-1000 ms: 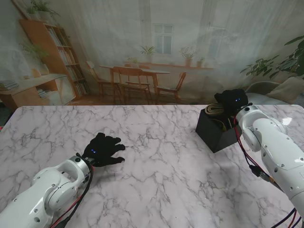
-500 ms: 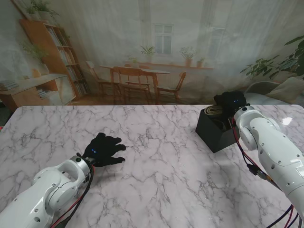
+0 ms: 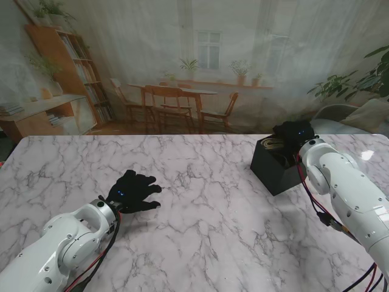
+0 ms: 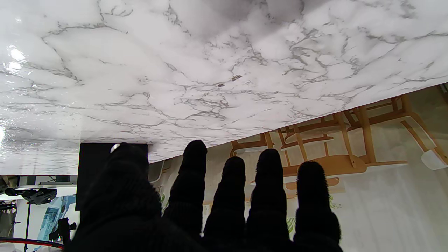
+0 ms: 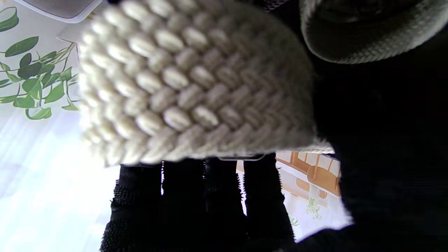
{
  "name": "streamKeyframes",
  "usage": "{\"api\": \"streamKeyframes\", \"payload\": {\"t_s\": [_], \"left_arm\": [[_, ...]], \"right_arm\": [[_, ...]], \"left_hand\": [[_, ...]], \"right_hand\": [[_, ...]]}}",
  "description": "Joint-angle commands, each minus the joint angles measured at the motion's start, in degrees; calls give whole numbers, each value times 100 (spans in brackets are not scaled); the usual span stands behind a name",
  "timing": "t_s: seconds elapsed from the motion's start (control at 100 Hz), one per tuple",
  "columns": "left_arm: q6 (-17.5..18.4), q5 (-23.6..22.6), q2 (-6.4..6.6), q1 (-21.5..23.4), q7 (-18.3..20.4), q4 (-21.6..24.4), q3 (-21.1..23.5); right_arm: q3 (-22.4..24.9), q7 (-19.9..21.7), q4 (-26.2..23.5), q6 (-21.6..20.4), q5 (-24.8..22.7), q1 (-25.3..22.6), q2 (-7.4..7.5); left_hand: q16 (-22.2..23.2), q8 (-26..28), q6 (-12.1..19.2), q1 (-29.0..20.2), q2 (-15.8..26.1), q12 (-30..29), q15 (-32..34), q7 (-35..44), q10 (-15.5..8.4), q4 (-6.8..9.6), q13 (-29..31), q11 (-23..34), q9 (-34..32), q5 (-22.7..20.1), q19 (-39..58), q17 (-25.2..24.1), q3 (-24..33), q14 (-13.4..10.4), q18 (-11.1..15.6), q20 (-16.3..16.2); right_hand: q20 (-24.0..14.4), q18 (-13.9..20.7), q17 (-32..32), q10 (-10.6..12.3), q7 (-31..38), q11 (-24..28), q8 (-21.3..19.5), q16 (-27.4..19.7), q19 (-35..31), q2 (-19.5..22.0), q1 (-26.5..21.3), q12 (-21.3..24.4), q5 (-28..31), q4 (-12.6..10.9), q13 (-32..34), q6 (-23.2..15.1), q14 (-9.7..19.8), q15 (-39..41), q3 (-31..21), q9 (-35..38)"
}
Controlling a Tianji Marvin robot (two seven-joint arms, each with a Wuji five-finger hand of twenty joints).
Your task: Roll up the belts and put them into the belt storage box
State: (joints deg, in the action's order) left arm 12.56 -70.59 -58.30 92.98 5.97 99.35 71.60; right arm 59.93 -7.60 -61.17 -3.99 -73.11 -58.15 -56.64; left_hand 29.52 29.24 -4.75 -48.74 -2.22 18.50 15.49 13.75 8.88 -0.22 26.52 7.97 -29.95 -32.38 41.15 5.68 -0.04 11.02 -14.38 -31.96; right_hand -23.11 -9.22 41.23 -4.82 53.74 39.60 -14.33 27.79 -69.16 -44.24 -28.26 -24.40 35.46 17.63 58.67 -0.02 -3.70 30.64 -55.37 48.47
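My hands wear black knitted cloth: the left hand (image 3: pixel 132 191) looks fuzzy and matt, the right hand (image 3: pixel 294 131) likewise. The belt (image 5: pixel 196 84) is cream, coarsely braided fabric. The box (image 3: pixel 275 167) is matt black. The table (image 3: pixel 206 225) is glossy white marble-look with grey veins. My arm shells (image 3: pixel 349 188) are smooth, shiny white plastic.

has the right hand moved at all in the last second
Yes. In the stand view the right hand has sunk and edged left, pressing the rolled belt lower into the black belt storage box, which has not shifted.

Left robot hand (image 3: pixel 132 192) splayed flat — right robot hand (image 3: pixel 293 131) curled.
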Motion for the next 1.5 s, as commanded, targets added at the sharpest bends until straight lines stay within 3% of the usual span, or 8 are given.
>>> {"api": "streamKeyframes", "payload": {"t_s": [0.0,0.09,0.59,0.75,1.06,1.21,1.29,1.49], "left_arm": [[18,11,-1,-19,73,-16,-32],[24,11,0,-29,74,-22,-44],[18,19,0,-46,84,-29,-71],[18,11,1,-46,82,-27,-73],[-40,12,-19,-19,-28,26,-3],[-109,45,-53,-1,-287,63,57],[-181,129,-83,-8,-493,37,57],[-272,523,-162,-97,-822,-41,32]], "right_arm": [[11,-38,8,-9,-77,-25,27],[75,42,-86,-52,-249,-95,62],[474,150,-461,-183,-765,-416,140],[698,519,-788,-165,-1084,-588,159],[1663,548,-1760,-413,-1274,-1231,89],[2147,557,-2608,-559,-789,-1702,-64],[2222,523,-3026,-541,-209,-1947,-185],[1836,57,-3536,-494,1091,-2361,-447]], "left_hand": [[-37,1,-15,-54,233,-5,-133,-55,37,-85,38,-26,162,89,-146,-97,-148,71,-188,-30],[-37,-1,-18,-55,230,-6,-132,-59,35,-84,43,-27,169,98,-145,-96,-148,74,-188,-30],[-38,-6,-28,-59,217,-9,-131,-66,34,-83,37,-24,189,115,-144,-100,-146,74,-195,-26],[-38,-7,-31,-64,219,-8,-132,-67,37,-82,36,-21,186,116,-141,-95,-143,74,-187,-26],[-46,-7,-29,-62,228,-4,-147,-65,35,-83,-2,-6,143,112,-138,-96,-143,79,-190,-24],[-60,-7,-52,-69,247,9,-179,-66,37,-85,-100,13,106,125,-140,-106,-144,84,-160,-22],[-128,-19,-103,-105,262,-70,-222,-87,258,-85,-125,-91,174,168,-258,-50,-143,161,29,83],[-483,-321,-239,-144,378,-720,-323,-671,540,-70,-177,-678,938,1177,-455,46,-137,320,258,409]], "right_hand": [[68,-24,-147,-107,93,-174,-195,-118,47,568,38,138,322,-327,-122,-617,-7,-206,-433,-194],[86,-133,-373,-177,-681,-331,-1014,-243,74,846,709,280,427,-960,-344,-469,-68,-343,-163,-325],[194,-524,-1750,-395,-1591,-793,-1019,-765,441,1683,1528,577,-652,-1068,-1735,-266,-286,-964,1104,-1448],[364,-709,-2119,-573,-2229,-1102,-710,-1062,800,1914,1682,791,-1153,-1107,-2066,190,-408,-1370,1576,-1875],[441,-770,-2224,-617,-2321,-1115,-682,-1109,840,2037,1672,815,-1119,-1219,-2103,121,-475,-1386,1202,-1992],[472,-880,-2305,-543,-2327,-1159,-700,-1096,879,2126,1547,846,-985,-1228,-2060,2,-525,-1353,1206,-1847],[546,-946,-2378,-472,-2349,-1306,-720,-1175,998,2046,1528,913,-784,-1218,-1996,-104,-650,-1496,1219,-1664],[740,-1099,-2456,-451,-2553,-1788,-711,-1354,1178,2417,1365,1108,-562,-1260,-1908,-337,-803,-1744,1699,-1366]]}}
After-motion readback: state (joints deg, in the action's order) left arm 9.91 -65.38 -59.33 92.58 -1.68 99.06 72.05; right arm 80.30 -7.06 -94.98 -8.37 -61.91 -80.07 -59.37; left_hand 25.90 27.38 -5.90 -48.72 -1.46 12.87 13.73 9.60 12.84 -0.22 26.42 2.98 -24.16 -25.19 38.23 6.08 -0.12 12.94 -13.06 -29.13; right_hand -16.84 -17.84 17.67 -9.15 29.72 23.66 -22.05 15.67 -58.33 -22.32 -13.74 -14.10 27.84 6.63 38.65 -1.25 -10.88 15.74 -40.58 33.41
